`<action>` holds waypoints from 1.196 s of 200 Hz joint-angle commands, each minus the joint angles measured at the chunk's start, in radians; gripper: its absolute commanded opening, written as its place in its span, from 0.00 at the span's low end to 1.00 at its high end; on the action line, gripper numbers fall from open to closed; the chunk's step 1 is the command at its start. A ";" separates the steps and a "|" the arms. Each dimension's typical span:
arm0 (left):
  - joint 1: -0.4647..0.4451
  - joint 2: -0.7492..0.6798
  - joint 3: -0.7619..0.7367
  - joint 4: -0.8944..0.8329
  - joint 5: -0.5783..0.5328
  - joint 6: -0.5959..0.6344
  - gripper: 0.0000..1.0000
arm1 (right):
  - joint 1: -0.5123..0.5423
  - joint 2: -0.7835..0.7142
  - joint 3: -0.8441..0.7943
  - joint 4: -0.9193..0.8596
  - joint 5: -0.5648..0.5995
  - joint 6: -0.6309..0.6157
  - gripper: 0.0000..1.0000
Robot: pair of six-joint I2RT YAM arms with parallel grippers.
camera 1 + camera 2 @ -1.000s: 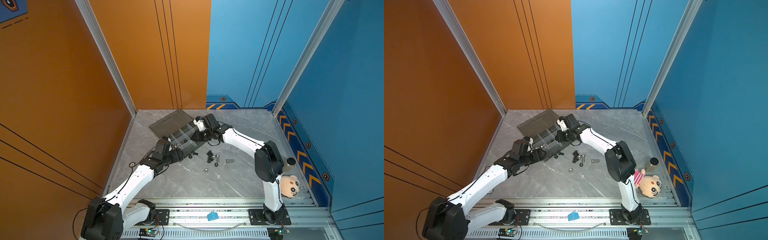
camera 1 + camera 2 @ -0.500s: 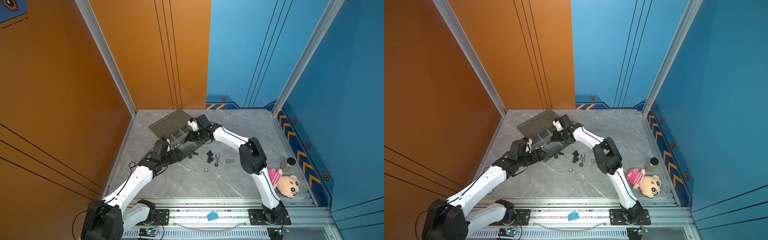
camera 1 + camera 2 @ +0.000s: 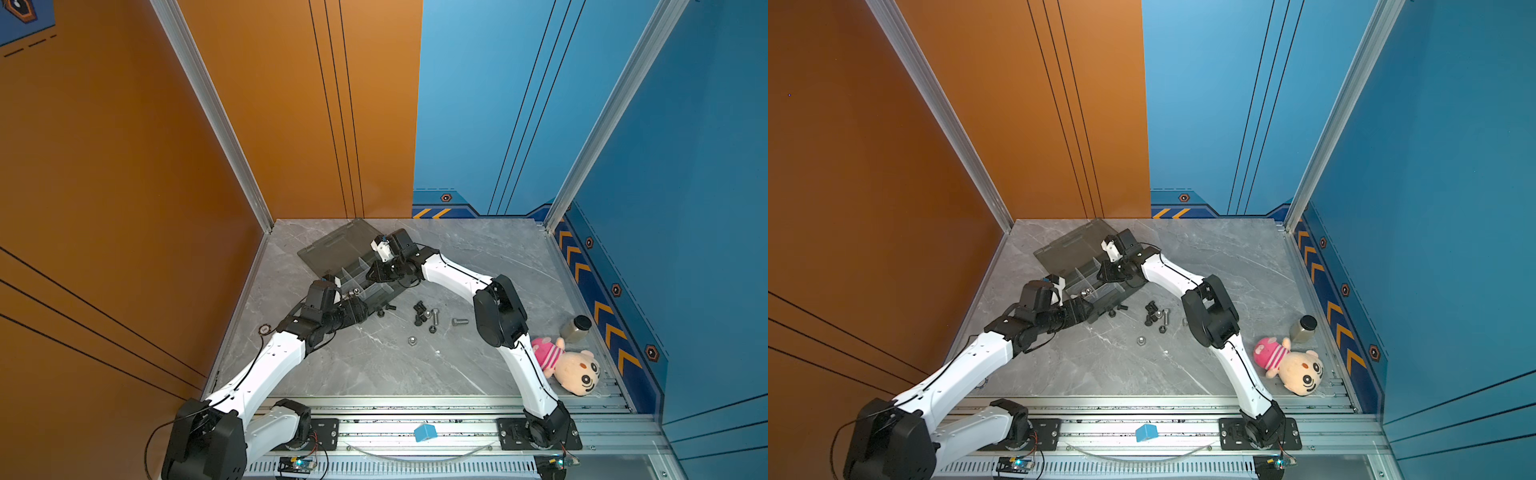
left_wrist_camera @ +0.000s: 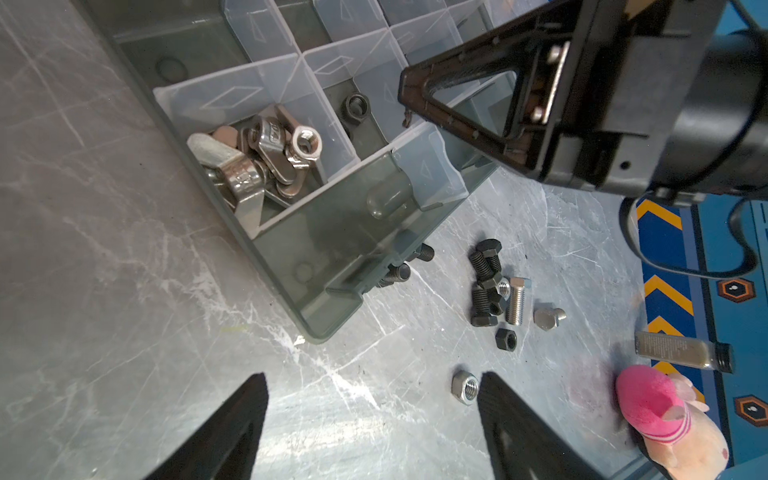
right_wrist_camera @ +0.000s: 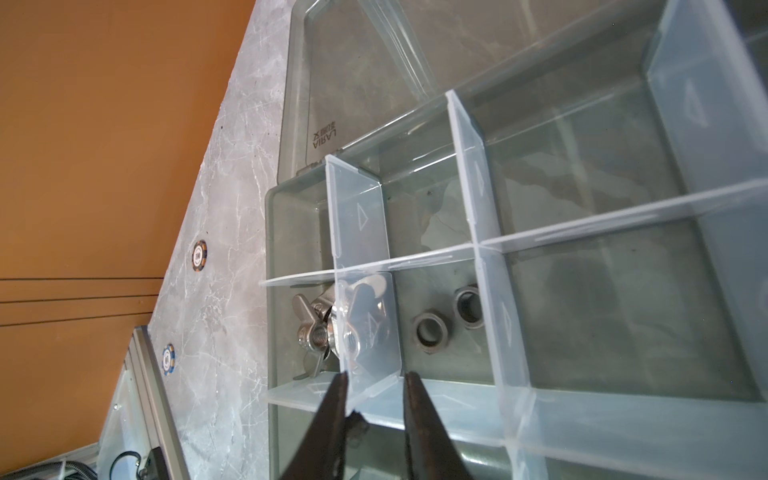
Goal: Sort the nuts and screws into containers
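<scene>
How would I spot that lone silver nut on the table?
Find the smoky-grey organizer box, then the cluster of black and silver bolts beside it. Nearer the robot's base rail than that cluster lies the silver hex nut, alone: a shiny ring, unlike the black nut by the bolts.

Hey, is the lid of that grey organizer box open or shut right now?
Open. The lid lies flat on the table behind the uncovered compartments.

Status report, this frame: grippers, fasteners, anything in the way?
Left gripper open, empty. Right gripper slightly open over organizer box; black nuts inside. Screws loose on table, nothing blocking.
</scene>
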 commanded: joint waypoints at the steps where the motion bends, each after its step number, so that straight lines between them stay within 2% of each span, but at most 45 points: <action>1: 0.010 -0.019 -0.014 0.008 0.021 -0.004 0.83 | 0.000 0.002 0.032 -0.047 0.024 -0.011 0.30; 22: 0.009 -0.023 -0.014 0.006 0.020 -0.006 0.84 | -0.005 -0.029 0.018 -0.063 0.018 -0.024 0.30; 49: 0.010 -0.025 -0.014 0.003 0.019 -0.004 0.85 | -0.005 -0.130 -0.084 -0.056 0.054 -0.051 0.32; 51: 0.009 -0.025 -0.014 0.003 0.020 -0.004 0.89 | -0.005 -0.138 -0.094 -0.056 0.056 -0.052 0.32; 97: 0.003 -0.016 -0.005 0.003 0.016 -0.004 0.94 | -0.008 -0.385 -0.379 -0.069 0.191 -0.079 0.35; 138: -0.010 -0.001 0.012 0.003 0.013 -0.007 0.97 | -0.014 -0.552 -0.599 -0.138 0.326 -0.037 0.41; 148: -0.015 0.005 0.015 0.003 0.011 -0.007 1.00 | -0.017 -0.578 -0.643 -0.149 0.345 -0.019 0.42; 181: -0.030 0.026 0.029 0.009 0.008 -0.011 0.98 | -0.016 -0.637 -0.772 -0.138 0.393 0.037 0.45; 239: -0.054 0.050 0.045 0.012 0.002 -0.012 0.98 | -0.016 -0.639 -0.891 -0.105 0.417 0.092 0.45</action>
